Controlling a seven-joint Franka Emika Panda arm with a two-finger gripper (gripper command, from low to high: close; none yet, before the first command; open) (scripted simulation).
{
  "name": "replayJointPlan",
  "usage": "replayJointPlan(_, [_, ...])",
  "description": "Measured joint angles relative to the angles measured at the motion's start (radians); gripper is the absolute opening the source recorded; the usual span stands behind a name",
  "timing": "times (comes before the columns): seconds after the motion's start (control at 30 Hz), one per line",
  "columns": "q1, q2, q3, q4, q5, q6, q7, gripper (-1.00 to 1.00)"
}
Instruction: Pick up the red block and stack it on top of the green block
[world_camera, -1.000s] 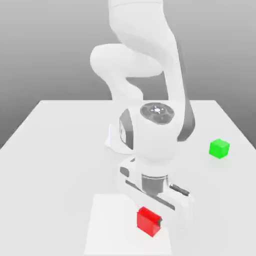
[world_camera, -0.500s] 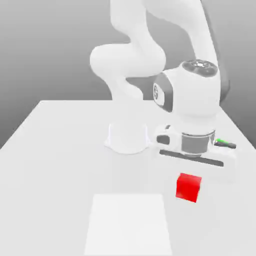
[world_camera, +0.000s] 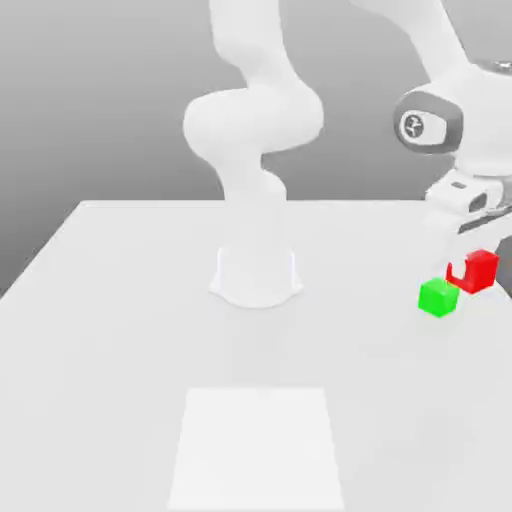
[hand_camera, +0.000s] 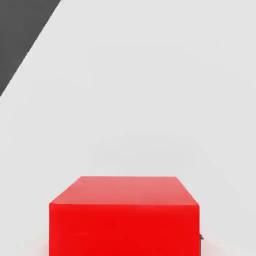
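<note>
Red block (world_camera: 478, 270) has travelled, clamped in the gripper (world_camera: 470, 266), from the table's front to seemingly just above and beside the green block (world_camera: 437, 298); lowering remains.

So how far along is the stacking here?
Done: the red block is off the table, held shut in the claw. In hand: it hangs beside the green block, toward the exterior view's right and a little higher, not yet over it. Left: centre it above the green block, lower it on top and release.
</note>
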Motion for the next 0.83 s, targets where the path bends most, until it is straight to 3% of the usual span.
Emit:
replayJointPlan(0.2, [0.158,-0.015,0.090,-0.053,0.008,0.023,-0.132,-1.00])
replayJointPlan(0.43, [0.112,0.090,0.138,-0.057,-0.094,0.132,-0.074,-1.00])
replayJointPlan(0.6, [0.058,0.184,0.150,-0.058,-0.241,0.214,0.028,-1.00])
replayJointPlan(0.77, [0.053,0.289,0.089,-0.054,-0.480,0.285,0.197,-1.00])
replayJointPlan(0.8, [0.060,0.301,0.077,-0.053,-0.511,0.292,0.219,1.00])
replayJointPlan(0.83, [0.060,0.301,0.077,-0.053,-0.511,0.292,0.219,1.00])
